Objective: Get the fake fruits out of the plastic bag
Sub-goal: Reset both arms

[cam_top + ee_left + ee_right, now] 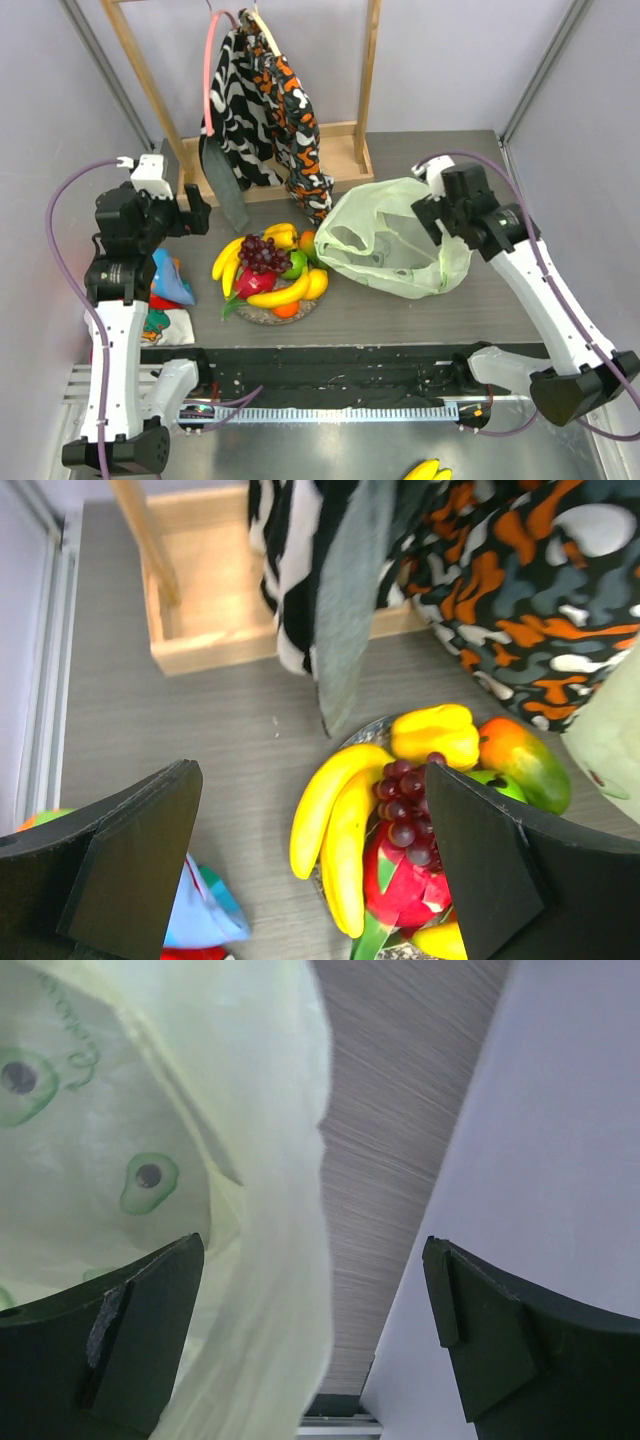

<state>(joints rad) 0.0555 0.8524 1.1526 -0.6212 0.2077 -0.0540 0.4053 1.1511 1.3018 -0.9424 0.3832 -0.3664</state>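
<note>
The fake fruits are heaped on a round grey dish left of the plastic bag: yellow bananas, purple grapes, a green apple and an orange. The left wrist view shows bananas, grapes, the pink dragon fruit and the mango. My left gripper is open and empty, above and left of the heap. My right gripper is open at the bag's right side. The pale-green bag's edge hangs between its fingers, ungripped.
A wooden rack at the back holds the patterned black-orange-white cloth and a dark grey flap. Coloured cloth items lie at the table's left edge. A spare banana lies below the table front. Grey walls stand close on both sides.
</note>
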